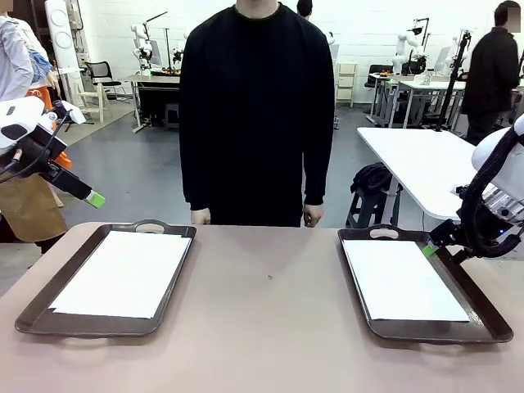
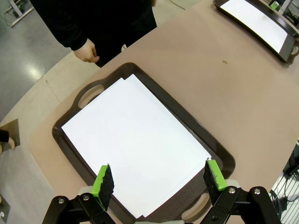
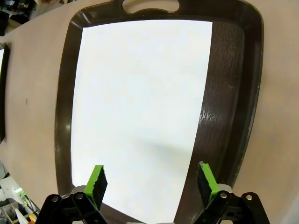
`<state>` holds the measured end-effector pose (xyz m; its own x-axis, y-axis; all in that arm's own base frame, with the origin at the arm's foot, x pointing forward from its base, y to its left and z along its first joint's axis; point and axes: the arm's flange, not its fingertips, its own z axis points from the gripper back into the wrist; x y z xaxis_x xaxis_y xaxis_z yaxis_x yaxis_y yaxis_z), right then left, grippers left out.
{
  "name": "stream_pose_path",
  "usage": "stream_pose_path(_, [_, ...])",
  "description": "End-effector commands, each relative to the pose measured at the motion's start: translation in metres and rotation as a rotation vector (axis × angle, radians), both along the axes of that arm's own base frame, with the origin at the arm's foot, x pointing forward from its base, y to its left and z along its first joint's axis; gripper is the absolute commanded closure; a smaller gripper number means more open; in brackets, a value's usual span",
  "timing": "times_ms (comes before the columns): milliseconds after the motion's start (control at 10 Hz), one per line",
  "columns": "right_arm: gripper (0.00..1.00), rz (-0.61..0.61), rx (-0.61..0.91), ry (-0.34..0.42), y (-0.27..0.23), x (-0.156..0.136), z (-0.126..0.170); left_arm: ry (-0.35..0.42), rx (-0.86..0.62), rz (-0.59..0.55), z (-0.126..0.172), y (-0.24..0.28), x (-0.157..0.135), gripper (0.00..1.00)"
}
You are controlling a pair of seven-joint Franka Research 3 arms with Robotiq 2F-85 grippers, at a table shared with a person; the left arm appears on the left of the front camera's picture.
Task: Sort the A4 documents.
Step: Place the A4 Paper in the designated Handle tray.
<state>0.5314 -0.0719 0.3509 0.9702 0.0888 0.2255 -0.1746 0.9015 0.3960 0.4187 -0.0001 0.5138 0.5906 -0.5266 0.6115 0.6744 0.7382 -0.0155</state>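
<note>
A: Where are the papers?
B: White sheets (image 1: 124, 273) lie in the left tray (image 1: 49, 321), more (image 1: 403, 280) in the right tray (image 1: 483, 315), both on the worktop (image 1: 270, 327).
A: And the hands?
B: Left hand (image 2: 159, 179) hangs open above its tray; right hand (image 3: 152, 179) open too. Beyond, a person (image 1: 256, 115) stands.

Front faces person; wrists overlook separate trays.

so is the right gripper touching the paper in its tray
Apart. In the right wrist view the right gripper hangs open above the paper in the tray, green pads spread with nothing between them and clear of the sheet.
</note>
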Motion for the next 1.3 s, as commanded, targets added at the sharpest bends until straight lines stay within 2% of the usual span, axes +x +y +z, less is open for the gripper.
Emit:
stream_pose_path(0, [0.00,0.000,0.000,0.002,0.0001,0.0011,-0.0015,-0.003,0.004,0.004,0.0006,0.0011,-0.0005,0.00])
stream_pose_path(1200, [0.00,0.000,0.000,0.002,0.0001,0.0011,-0.0015,-0.003,0.004,0.004,0.0006,0.0011,-0.0005,0.00])
